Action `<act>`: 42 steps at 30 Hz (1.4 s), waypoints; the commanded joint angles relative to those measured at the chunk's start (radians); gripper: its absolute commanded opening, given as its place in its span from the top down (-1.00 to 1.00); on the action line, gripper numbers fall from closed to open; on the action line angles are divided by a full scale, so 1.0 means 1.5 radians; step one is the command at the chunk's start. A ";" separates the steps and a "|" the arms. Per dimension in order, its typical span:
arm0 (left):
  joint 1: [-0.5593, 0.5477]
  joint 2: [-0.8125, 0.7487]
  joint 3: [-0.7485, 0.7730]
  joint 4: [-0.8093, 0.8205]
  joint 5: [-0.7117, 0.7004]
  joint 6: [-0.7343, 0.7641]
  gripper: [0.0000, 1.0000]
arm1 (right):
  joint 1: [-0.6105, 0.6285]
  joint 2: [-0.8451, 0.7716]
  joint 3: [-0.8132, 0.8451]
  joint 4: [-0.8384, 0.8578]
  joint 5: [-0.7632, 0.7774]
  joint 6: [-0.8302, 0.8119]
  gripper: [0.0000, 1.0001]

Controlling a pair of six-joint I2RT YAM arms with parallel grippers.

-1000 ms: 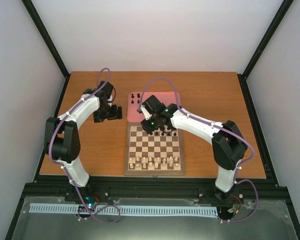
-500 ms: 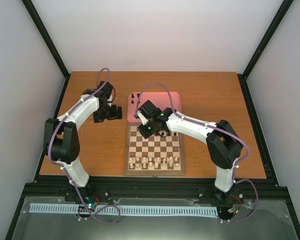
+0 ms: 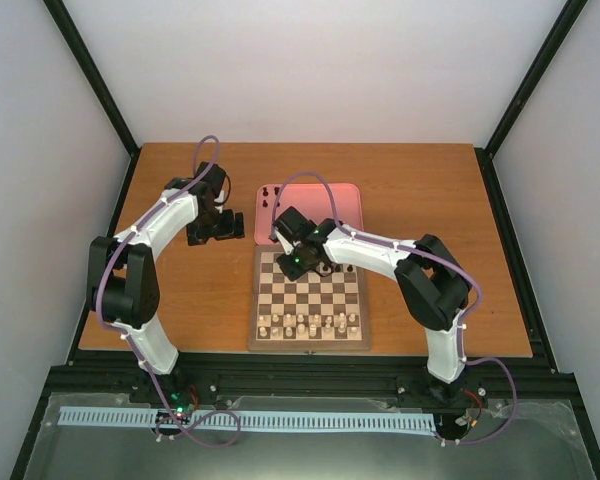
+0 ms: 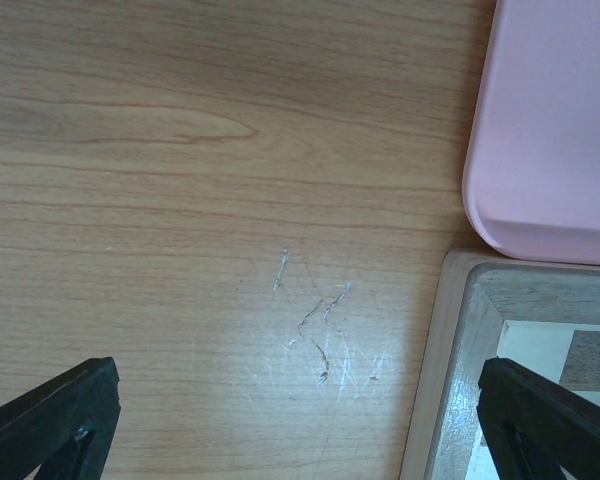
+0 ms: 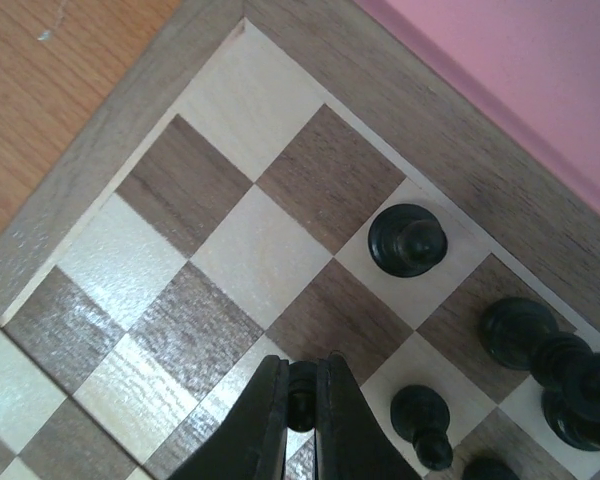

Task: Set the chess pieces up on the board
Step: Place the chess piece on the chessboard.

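Observation:
My right gripper (image 3: 294,260) (image 5: 302,372) hovers over the far-left part of the board (image 3: 310,293) (image 5: 230,255), shut on a small black chess piece (image 5: 302,392) that shows between the fingertips. Other black pieces stand on the board's far rows, a pawn (image 5: 408,240), another pawn (image 5: 423,418) and taller pieces (image 5: 578,385). A few black pieces (image 3: 271,192) remain on the pink tray (image 3: 325,205). My left gripper (image 3: 218,226) (image 4: 300,430) is open and empty over bare table, left of the board's far-left corner (image 4: 458,370).
Cream pieces (image 3: 310,322) fill the board's near rows. The pink tray (image 4: 550,130) (image 5: 520,60) lies directly behind the board. The wooden table (image 3: 180,300) ends at black frame rails on the left, right and near sides.
My right gripper has moved down over the board's far-left squares. The left arm has not moved.

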 commanded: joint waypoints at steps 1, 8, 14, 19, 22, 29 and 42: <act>0.004 -0.016 0.007 0.011 0.002 -0.006 -0.99 | -0.002 0.017 0.022 -0.001 0.024 0.009 0.89; 0.004 -0.014 0.005 0.013 0.001 -0.006 -0.99 | -0.006 0.024 0.028 0.001 0.032 0.009 0.83; 0.004 -0.009 0.005 0.015 0.000 -0.006 -0.99 | -0.007 0.030 0.035 0.004 0.031 0.005 0.83; 0.003 -0.008 0.004 0.016 0.002 -0.006 -0.99 | -0.009 0.040 0.043 0.002 0.029 0.001 0.77; 0.004 -0.006 0.004 0.015 0.002 -0.006 -0.99 | -0.009 0.044 0.049 -0.001 0.026 -0.002 0.73; 0.004 -0.003 0.004 0.016 0.003 -0.005 -0.99 | -0.009 0.041 0.050 -0.007 0.028 -0.004 0.58; 0.003 0.002 0.012 0.009 0.005 0.001 -0.99 | -0.009 -0.027 0.091 -0.061 -0.005 -0.014 0.44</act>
